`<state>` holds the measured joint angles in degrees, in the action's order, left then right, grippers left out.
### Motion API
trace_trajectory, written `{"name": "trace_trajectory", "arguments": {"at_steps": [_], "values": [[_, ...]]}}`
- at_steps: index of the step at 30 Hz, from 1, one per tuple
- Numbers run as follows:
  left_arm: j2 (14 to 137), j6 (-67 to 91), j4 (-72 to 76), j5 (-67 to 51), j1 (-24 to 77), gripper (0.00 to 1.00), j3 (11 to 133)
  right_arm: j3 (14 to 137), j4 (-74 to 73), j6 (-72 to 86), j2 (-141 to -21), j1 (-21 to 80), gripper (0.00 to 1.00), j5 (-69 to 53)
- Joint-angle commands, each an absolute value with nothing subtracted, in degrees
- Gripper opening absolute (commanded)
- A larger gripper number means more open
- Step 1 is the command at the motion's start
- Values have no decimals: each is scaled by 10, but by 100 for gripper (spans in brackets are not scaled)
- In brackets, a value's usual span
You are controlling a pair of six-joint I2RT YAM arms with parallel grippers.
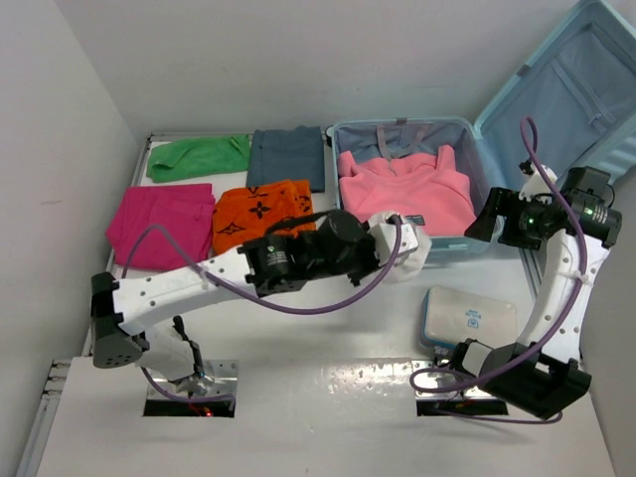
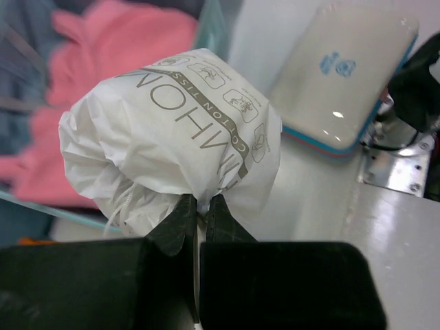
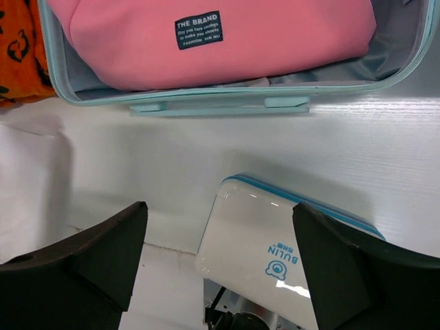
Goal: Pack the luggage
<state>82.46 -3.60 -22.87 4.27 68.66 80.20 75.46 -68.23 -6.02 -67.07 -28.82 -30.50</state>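
My left claw (image 2: 201, 206) is pinched shut on a fold of wrapper at one end of a white crinkled pack of cotton tissues with grey lettering (image 2: 172, 130), holding it just beside the near left corner of the pale blue ribbed hard-shell luggage (image 1: 566, 94). The luggage lies open at the far right of the white bench (image 1: 328, 338), its tray facing up and its lid propped up and back to the right. I judge its long axis to run from the arms' side towards the far wall, hinge on the right. A folded pink sweatshirt (image 1: 402, 194) fills most of the tray. My right claw (image 3: 218, 213) hangs wide open and holds nothing, above a white rectangular zip pouch with blue trim (image 1: 469, 318) near the tray's front wall. The grip catches only thin wrapper, so I would lift gently, clear the rim, move over the sweatshirt, lower until the pack rests, then let go, keeping well apart from the right arm.
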Motion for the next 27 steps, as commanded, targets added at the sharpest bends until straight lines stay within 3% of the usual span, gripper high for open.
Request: {"name": "trace_trajectory", "arguments": {"at_steps": [1,5,8,12,17,22,27], "values": [[833,-194,-307,71,666,0,894,777,-681,-66,-659,-297,85,-329],[911,-287,-330,109,608,0,1015,776,-669,-59,-661,-317,85,-338],[1056,-331,-398,140,561,0,1242,769,-658,-48,-673,-337,85,-357],[1216,-387,-435,185,531,0,1435,767,-657,-55,-696,-365,85,-402],[1258,-510,-288,235,518,0,1355,738,-642,-79,-705,-403,85,-434],[1364,-557,-255,253,464,0,1411,720,-648,-100,-706,-431,85,-440],[1411,-614,-169,205,432,0,1377,693,-618,-78,-704,-436,83,-418]]}}
